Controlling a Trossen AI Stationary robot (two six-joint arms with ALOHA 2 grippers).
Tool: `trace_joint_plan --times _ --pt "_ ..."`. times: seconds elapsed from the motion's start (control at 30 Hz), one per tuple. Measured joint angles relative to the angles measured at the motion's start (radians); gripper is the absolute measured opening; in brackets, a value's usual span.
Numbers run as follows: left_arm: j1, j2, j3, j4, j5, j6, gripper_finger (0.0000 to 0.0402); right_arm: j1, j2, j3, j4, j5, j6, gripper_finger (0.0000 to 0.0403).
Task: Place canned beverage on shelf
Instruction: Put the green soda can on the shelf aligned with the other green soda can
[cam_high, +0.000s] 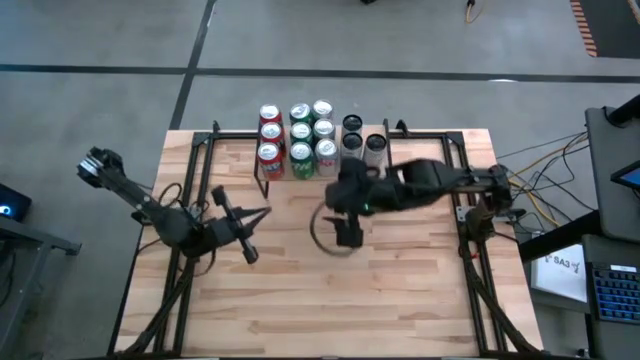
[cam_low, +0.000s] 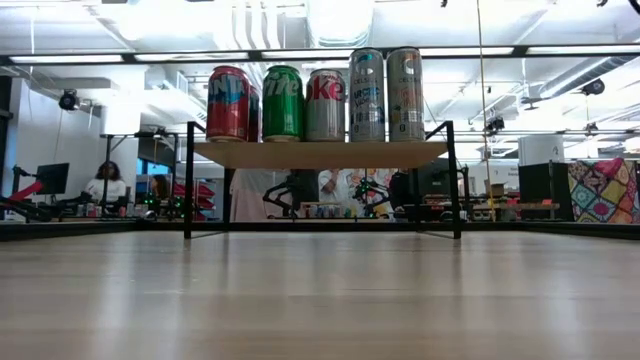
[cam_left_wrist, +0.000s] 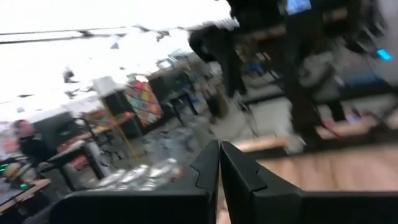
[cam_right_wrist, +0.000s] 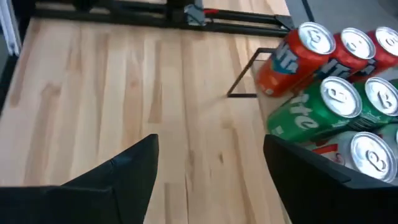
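Bare light-wood tabletop (cam_right_wrist: 124, 99) fills the space just past my right gripper (cam_right_wrist: 208, 171), whose two dark fingers (cam_right_wrist: 134, 165) stand wide apart with nothing between them. From above, that gripper (cam_high: 347, 232) hangs over the middle of the table, just in front of the shelf (cam_low: 320, 153), and my right arm reaches in from the right side.

On the shelf stand the cans, packed close together at the far edge of the table. Seen level across the table, a red can (cam_low: 228, 103), a green can (cam_low: 283, 103) and a silver-and-red can (cam_low: 326, 104) line the front, with two taller slim silver cans (cam_low: 367, 95) beside them to the right. Looking down, the shorter cans (cam_high: 297, 140) form rows of three, and three slim ones (cam_high: 362, 140) stand at the right end. Past my right fingers I see an orange-and-blue can (cam_right_wrist: 292, 59) and green ones (cam_right_wrist: 314, 112) tilted in view, near but untouched.

My left gripper (cam_high: 240, 222) is clenched tight, fingers (cam_left_wrist: 239, 171) pressed together on nothing, above the table's left part, well apart from the shelf.

People sit at desks in the room beyond the table (cam_low: 105, 182).
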Motion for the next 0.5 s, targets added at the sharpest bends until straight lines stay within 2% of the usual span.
trace_joint_plan --times 0.2,0.27,0.33,0.4,0.5 --pt "0.026 0.028 0.217 -0.69 0.104 -0.347 0.0 0.119 -0.006 -0.042 0.004 0.073 -0.003 0.0256" --pt "0.054 0.059 0.282 -0.895 0.17 -0.47 0.0 0.153 -0.017 -0.069 0.019 0.093 -0.003 0.025" --pt "0.092 0.1 0.325 -1.001 0.25 -0.549 0.0 0.182 -0.027 -0.103 0.038 0.107 -0.002 0.0245" --pt "0.132 0.145 0.343 -1.035 0.311 -0.579 0.0 0.206 -0.042 -0.149 0.076 0.115 -0.002 0.0242" --pt "0.204 0.214 0.347 -1.018 0.325 -0.585 0.0 0.229 -0.074 -0.228 0.128 0.122 0.002 0.0243"
